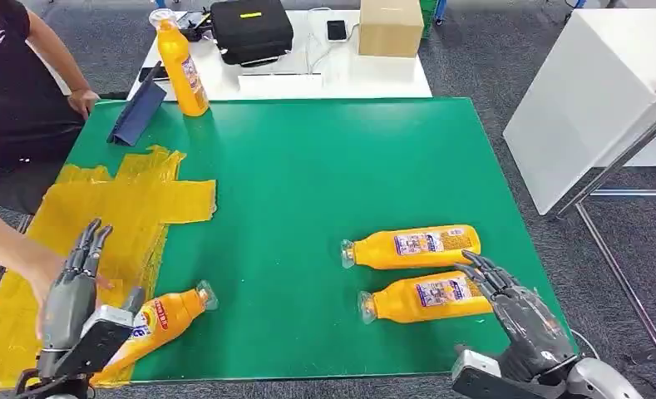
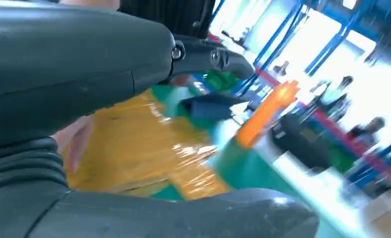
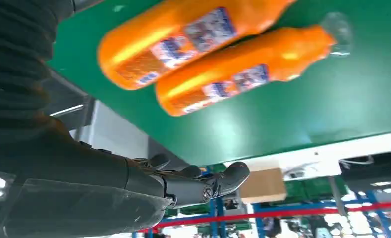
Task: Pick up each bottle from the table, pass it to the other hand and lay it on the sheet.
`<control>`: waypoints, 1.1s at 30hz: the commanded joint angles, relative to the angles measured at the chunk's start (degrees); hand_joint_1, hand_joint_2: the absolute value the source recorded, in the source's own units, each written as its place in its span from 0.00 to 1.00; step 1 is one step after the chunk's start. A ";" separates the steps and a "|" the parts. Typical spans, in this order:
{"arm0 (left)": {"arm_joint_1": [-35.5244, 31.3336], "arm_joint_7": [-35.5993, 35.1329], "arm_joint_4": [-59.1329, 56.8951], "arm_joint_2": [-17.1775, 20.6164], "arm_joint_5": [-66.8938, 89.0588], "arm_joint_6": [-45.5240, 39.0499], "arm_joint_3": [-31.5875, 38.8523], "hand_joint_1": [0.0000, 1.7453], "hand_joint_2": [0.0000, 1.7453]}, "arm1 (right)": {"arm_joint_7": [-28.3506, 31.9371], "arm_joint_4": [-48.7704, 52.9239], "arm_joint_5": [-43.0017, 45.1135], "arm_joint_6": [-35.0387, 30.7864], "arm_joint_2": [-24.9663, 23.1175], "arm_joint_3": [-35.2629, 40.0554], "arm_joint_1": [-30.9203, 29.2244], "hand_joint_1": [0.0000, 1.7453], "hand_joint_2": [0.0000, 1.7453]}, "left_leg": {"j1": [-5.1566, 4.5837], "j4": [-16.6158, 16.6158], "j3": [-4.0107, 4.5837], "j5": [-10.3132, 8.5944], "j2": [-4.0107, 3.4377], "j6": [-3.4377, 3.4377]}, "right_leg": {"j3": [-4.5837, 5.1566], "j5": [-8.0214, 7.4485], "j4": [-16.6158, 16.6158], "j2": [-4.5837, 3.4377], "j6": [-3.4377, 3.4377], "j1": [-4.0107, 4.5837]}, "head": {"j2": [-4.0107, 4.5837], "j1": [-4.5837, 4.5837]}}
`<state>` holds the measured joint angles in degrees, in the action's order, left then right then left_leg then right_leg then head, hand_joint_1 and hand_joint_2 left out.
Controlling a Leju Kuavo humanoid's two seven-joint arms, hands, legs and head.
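Bottles: four counted — one upright (image 1: 181,65) at the tabletop's (image 1: 324,166) far edge, two lying (image 1: 411,247) (image 1: 424,297) by the empty, spread right hand (image 1: 515,312), one (image 1: 160,320) on the sheet (image 1: 125,208) by the empty left hand (image 1: 73,291).

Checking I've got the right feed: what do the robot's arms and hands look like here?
Left hand and right hand: dark grey, slim segmented fingers, glossy grey backs. The wrist views show a grey ribbed cover behind each hand and a thick grey thumb. A silver-grey wrist block sits behind each hand.
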<state>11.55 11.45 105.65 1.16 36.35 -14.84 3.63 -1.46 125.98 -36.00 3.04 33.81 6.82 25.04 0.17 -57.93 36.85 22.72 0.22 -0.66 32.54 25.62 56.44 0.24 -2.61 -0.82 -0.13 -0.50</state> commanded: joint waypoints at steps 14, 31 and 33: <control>3.15 -1.32 14.48 1.15 -28.57 10.93 1.85 0.00 0.00 | -3.12 -12.58 -1.23 8.82 -0.77 -11.98 -4.19 0.00 1.00 | 0.09 0.05 -0.22 0.03 -0.10 0.04 | -0.22 0.00 -0.13 -0.08 0.10 0.09 | 0.00 -0.02; 3.21 -0.58 15.28 1.69 -31.44 10.92 0.93 0.00 0.00 | -3.00 -19.45 -3.20 10.24 -1.50 0.04 -14.64 0.00 1.00 | 0.10 0.06 -0.29 0.01 -0.19 0.03 | -0.28 -0.04 -0.14 -0.17 0.10 0.10 | 0.00 -0.02; 3.41 -0.88 15.36 1.71 -32.53 11.15 0.81 0.00 0.00 | -3.04 -20.06 -3.34 10.44 -1.32 1.95 -15.40 0.00 1.00 | 0.11 0.07 -0.32 0.01 -0.17 0.05 | -0.30 -0.03 -0.14 -0.15 0.12 0.12 | 0.00 -0.02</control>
<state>15.38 11.02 121.90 2.10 5.05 -3.78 5.14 -4.44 112.72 -38.86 13.03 34.75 0.45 15.71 0.18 -57.94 36.77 22.69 0.19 -0.67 32.49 25.63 56.44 0.23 -2.60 -0.81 -0.13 -0.53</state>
